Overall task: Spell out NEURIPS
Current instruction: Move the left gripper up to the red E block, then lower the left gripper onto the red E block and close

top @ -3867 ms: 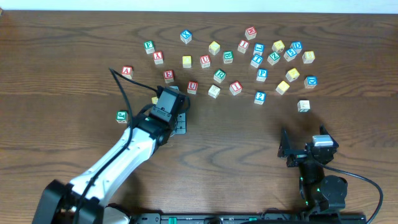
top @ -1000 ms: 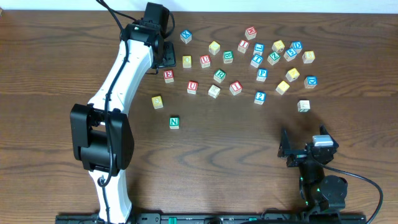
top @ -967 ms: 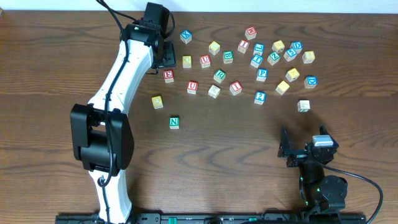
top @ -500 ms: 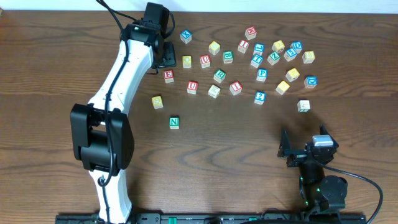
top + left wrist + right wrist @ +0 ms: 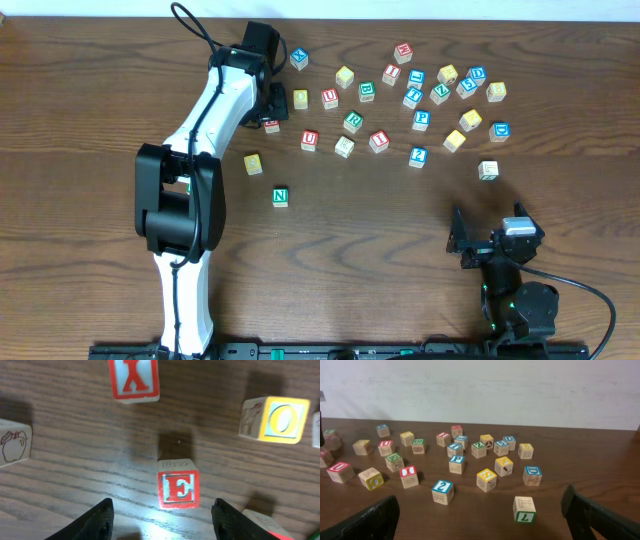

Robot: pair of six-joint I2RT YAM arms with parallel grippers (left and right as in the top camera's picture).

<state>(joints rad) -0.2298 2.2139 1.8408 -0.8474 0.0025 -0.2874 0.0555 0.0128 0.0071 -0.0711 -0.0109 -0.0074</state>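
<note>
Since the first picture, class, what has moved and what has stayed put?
The left gripper swung away from the robot and now hangs open over the red E block. The green N block it covered lies free. The right gripper and the other blocks stayed.

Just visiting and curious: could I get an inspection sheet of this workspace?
Surface: dark wooden table.
Job's things: green N cube set apart in front; red E cube under left tool; red U cube, red I cube, blue P cube in the scatter.
Clutter: red X cube, yellow O cube, other letter cubes.
Tools: left tool open; right tool open, empty.
Cables: black cable off left arm; second cable by right arm.
Surroundings: pale wall.
</note>
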